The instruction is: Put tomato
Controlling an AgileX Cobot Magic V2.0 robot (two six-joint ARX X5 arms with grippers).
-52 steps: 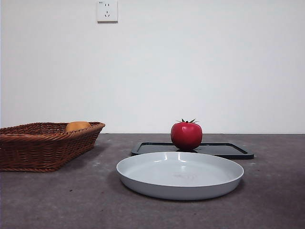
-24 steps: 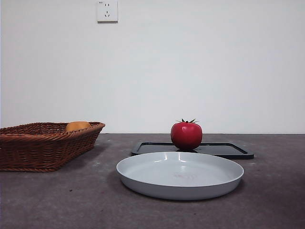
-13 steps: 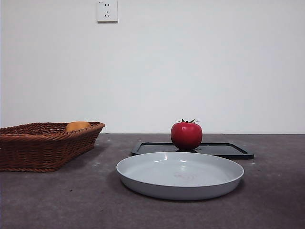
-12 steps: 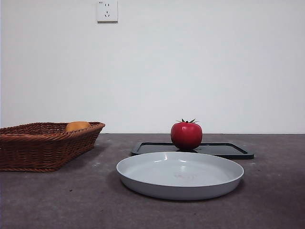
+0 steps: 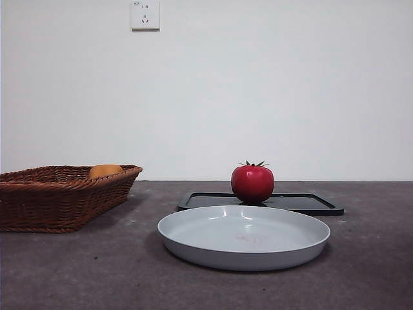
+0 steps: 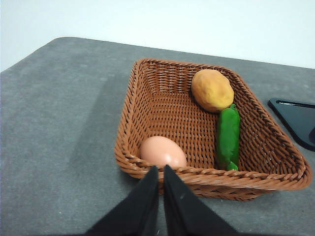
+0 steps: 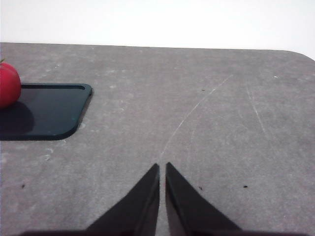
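The tomato (image 5: 252, 183) is glossy red with a dark green stem. It stands on a flat black tray (image 5: 303, 203) behind a wide grey plate (image 5: 244, 236). Its edge also shows in the right wrist view (image 7: 9, 84), on the tray (image 7: 47, 110). My right gripper (image 7: 162, 167) is shut and empty over bare table, away from the tray. My left gripper (image 6: 161, 169) is shut and empty, just outside the near rim of a wicker basket (image 6: 142, 93). Neither arm shows in the front view.
The wicker basket (image 5: 39, 197) stands at the left and holds an orange fruit (image 6: 212, 90), a green vegetable (image 6: 228, 135) and a pale egg (image 6: 163, 152). A wall socket (image 5: 145, 14) is high on the white wall.
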